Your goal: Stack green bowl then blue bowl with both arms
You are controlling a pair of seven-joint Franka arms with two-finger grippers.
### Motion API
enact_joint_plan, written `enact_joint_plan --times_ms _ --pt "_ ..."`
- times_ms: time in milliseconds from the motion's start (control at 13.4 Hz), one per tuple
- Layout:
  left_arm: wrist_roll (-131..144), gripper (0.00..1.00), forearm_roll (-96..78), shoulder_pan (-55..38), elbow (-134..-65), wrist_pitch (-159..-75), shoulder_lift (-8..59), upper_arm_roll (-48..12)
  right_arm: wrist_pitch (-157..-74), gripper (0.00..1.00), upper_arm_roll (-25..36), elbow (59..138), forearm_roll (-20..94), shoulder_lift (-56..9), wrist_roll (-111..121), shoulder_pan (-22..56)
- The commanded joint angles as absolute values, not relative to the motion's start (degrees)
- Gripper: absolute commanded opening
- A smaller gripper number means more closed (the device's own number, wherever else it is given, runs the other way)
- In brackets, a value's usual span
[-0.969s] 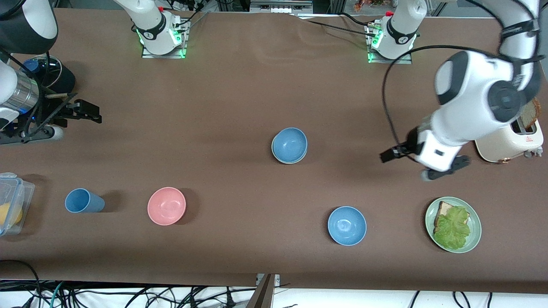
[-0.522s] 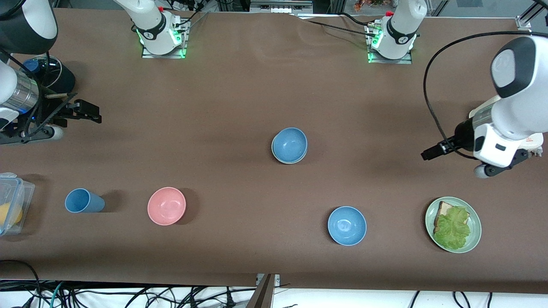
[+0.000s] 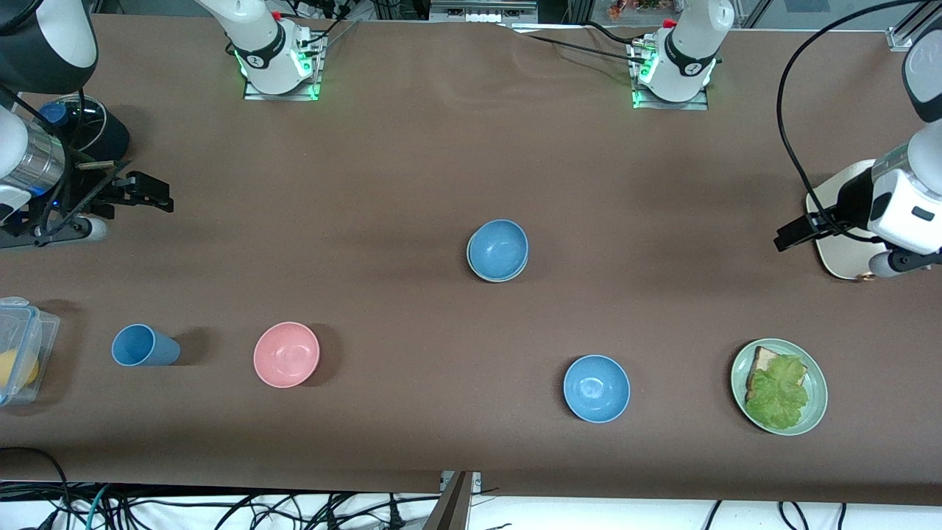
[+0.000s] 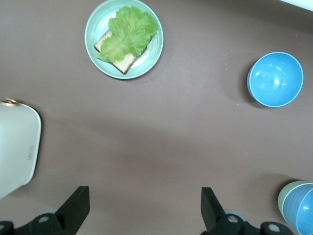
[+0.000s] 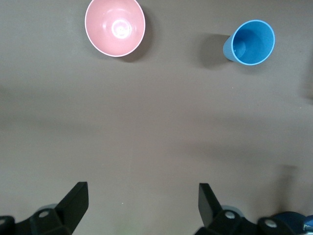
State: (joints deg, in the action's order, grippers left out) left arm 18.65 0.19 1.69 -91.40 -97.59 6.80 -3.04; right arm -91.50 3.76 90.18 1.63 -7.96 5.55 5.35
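The dusty blue bowl [image 3: 498, 249] sits nested in the green bowl [image 3: 480, 275] at the middle of the table; only the green rim shows around it. The stack also shows at the edge of the left wrist view, blue bowl [image 4: 303, 211] inside the green rim [image 4: 282, 199]. My left gripper [image 3: 904, 261] is open and empty, up over the toaster at the left arm's end; its fingers [image 4: 145, 205] frame bare table. My right gripper [image 3: 48, 234] is open and empty, waiting at the right arm's end over bare table [image 5: 143, 203].
A brighter blue bowl [image 3: 596, 388] and a pale-green plate [image 3: 815, 397] with bread and lettuce lie nearer the front camera. A pink bowl [image 3: 286, 354] and a blue cup [image 3: 143, 345] stand toward the right arm's end, by a plastic container [image 3: 18, 350]. A cream toaster [image 3: 846, 254] stands under the left hand.
The left arm has swung away from the middle toward its own end of the table and now hangs over the toaster. The right arm and the bowls have not moved.
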Motion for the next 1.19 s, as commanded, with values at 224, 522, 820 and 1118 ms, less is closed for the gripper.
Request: enact_joint_plan --times_ms 224,522,820,1118 --pt "17.14 1.00 1.67 2.29 -97.47 -96.94 0.62 -4.04 -90.88 0.99 3.52 90.09 1.23 -7.82 6.59 4.75" --pt "17.23 1.00 -2.79 2.37 -96.78 -97.12 0.53 -3.69 -90.88 0.99 3.52 90.09 1.23 -7.82 6.59 4.75" --pt "17.14 1.00 -2.99 2.37 -96.59 -94.05 0.88 -4.92 -90.79 0.99 3.52 90.09 1.23 -7.82 6.68 4.75" --pt "17.14 1.00 -1.85 2.46 -96.59 -93.87 0.62 -5.27 -90.79 0.99 3.52 90.09 1.23 -7.82 6.77 4.57"
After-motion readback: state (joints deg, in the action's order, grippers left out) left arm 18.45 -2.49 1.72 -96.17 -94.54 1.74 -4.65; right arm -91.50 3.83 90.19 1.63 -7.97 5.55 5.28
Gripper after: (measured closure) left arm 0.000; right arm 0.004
